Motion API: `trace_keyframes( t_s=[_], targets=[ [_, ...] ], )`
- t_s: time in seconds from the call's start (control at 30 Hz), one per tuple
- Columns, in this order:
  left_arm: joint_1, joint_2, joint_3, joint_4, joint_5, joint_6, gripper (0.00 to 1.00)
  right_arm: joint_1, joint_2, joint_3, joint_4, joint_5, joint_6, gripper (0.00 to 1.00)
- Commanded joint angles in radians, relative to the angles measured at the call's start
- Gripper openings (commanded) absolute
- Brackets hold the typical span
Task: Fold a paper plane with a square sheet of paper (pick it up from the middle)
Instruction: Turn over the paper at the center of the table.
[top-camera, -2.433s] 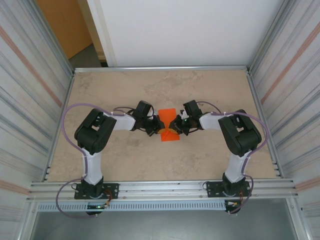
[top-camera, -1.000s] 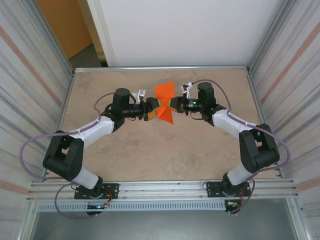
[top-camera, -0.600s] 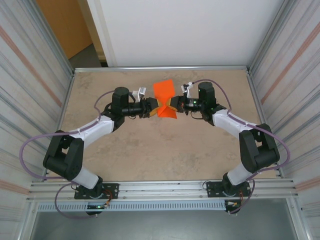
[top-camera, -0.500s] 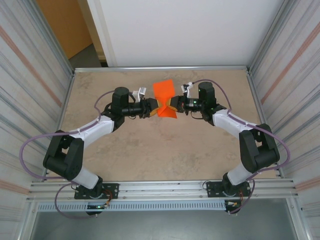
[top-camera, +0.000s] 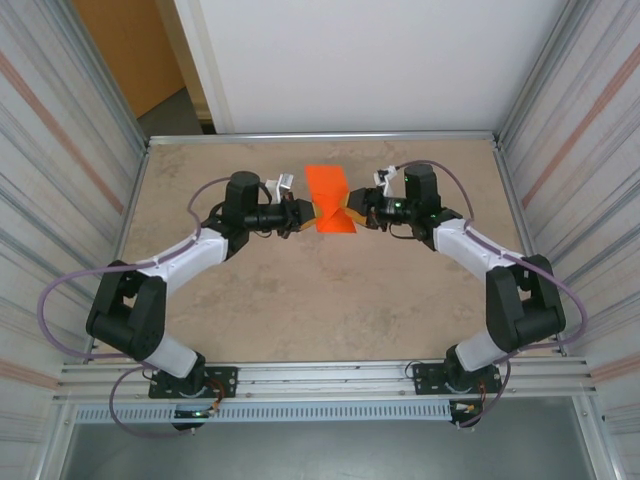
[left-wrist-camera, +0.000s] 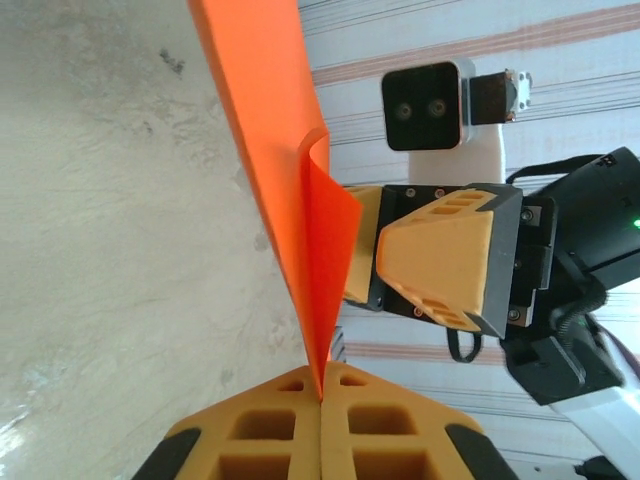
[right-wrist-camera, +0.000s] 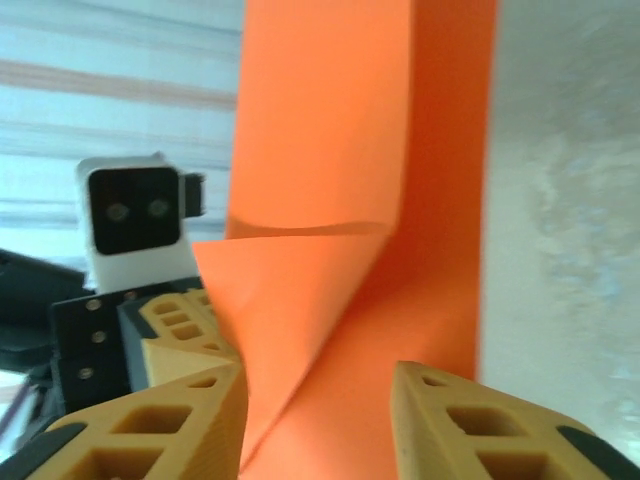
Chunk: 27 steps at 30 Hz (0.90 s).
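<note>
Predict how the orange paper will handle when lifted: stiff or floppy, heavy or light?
Probably floppy: the orange paper curls at a free edge in the left wrist view. Likely very light: a narrow pinch by the left gripper seems enough to hold it. Its folded layers may add some stiffness.

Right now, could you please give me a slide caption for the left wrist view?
Left pincer shut on an edge of the folded orange paper, right pincer close behind the sheet.
</note>
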Motion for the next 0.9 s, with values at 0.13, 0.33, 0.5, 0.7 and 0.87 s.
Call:
trace_keyframes(
  t_s=[0.13, 0.33, 0.5, 0.7, 0.87],
  targets=[
    [-0.017, -0.028, 0.203, -0.619, -0.281, 0.359, 0.06, -0.083, -0.096, 0.024, -0.300, 0.200, -0.143, 0.52],
    [-0.099, 0.044, 0.459, -1.080, -0.747, 0.550, 0.04, -0.117, -0.153, 0.018, -0.401, 0.343, -0.189, 0.57],
    [-0.200, 0.176, 0.652, -1.335, -1.130, 0.604, 0.03, -0.129, -0.177, 0.005, -0.428, 0.394, -0.193, 0.58],
    [-0.285, 0.365, 0.809, -1.507, -1.355, 0.579, 0.02, -0.143, -0.189, -0.013, -0.444, 0.431, -0.180, 0.58],
    [-0.315, 0.473, 0.849, -1.503, -1.317, 0.543, 0.04, -0.166, -0.212, -0.043, -0.449, 0.453, -0.167, 0.57]
  ],
)
